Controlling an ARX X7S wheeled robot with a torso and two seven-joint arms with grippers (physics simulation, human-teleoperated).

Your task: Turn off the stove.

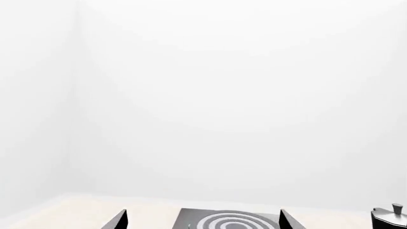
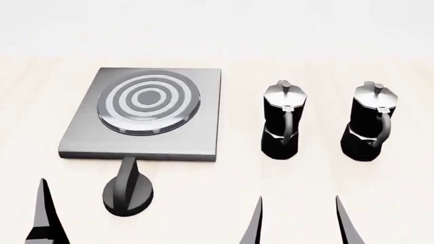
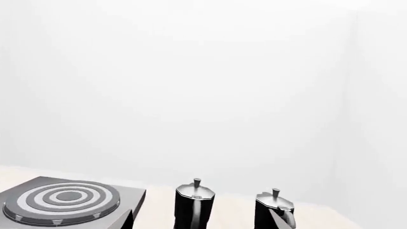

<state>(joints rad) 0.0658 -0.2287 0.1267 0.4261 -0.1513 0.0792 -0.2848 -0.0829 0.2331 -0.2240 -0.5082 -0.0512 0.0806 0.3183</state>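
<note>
The stove is a flat grey metal slab with a ringed round burner, lying left of centre in the head view. Its black round ridged knob sits apart, just in front of the slab's near edge. My left gripper is open, its fingers wide apart and framing the stove ahead. One left finger shows left of the knob. My right gripper is open and empty, near the front edge before the moka pots.
Two black moka pots with silver lids stand upright to the right of the stove on the pale wooden table. The right wrist view shows them ahead, with white walls behind.
</note>
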